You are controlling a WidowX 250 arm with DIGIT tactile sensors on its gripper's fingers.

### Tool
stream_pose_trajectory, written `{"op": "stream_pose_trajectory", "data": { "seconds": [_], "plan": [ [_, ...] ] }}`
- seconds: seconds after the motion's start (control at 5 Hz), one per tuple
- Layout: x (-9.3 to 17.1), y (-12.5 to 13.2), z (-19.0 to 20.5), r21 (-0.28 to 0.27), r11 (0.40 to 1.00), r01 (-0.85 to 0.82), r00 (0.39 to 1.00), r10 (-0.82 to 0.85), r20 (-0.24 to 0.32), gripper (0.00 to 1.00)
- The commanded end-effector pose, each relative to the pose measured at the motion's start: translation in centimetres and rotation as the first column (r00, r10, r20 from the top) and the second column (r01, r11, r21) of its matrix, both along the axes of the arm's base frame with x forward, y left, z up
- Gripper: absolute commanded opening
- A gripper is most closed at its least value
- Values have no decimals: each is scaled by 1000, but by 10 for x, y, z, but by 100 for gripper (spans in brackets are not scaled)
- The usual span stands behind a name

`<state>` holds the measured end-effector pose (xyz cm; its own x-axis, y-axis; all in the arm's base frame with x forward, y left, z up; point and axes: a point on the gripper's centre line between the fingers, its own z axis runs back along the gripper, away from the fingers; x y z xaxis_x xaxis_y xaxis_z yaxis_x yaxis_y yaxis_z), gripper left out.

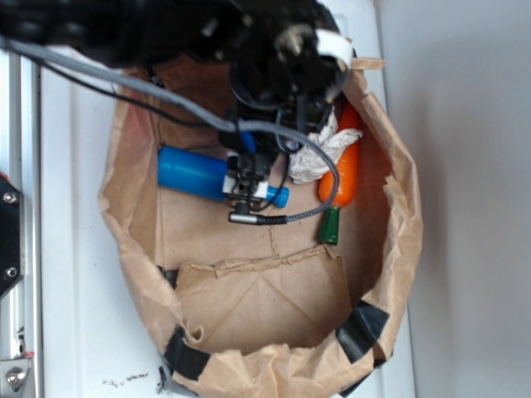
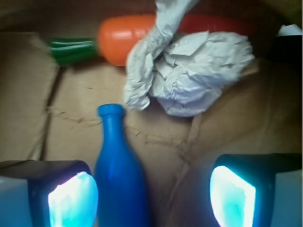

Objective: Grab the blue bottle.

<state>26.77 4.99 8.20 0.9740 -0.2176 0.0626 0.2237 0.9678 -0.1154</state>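
Between the hand's [image 2: 152, 194] spread fingers — blue bottle [image 2: 119, 175], unlabeled.

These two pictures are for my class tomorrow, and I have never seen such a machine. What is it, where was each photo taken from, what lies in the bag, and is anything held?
It is a robot arm with a two-fingered gripper. The exterior view looks down into an open brown paper bag. The wrist view comes from a camera on the arm itself, looking past its fingers. In the bag lie a blue bottle, an orange toy carrot and crumpled white paper. The jaws stand open around the bottle, which sits close to one finger; nothing is gripped yet.
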Motion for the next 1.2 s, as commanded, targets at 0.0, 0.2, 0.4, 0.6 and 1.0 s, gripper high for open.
{"op": "stream_pose_trajectory", "data": {
  "seconds": [0.0,0.2,0.4,0.6,1.0],
  "plan": [
    [-24,-3,29,16,998,55,994,-57,90,100],
    [-20,-4,16,25,998,55,995,-57,80,100],
    [-9,-9,-2,50,998,42,997,-45,64,100],
    [-6,-15,-17,59,997,56,997,-59,55,100],
    [-3,-26,-57,139,989,46,998,-52,45,100]
  ]
}}
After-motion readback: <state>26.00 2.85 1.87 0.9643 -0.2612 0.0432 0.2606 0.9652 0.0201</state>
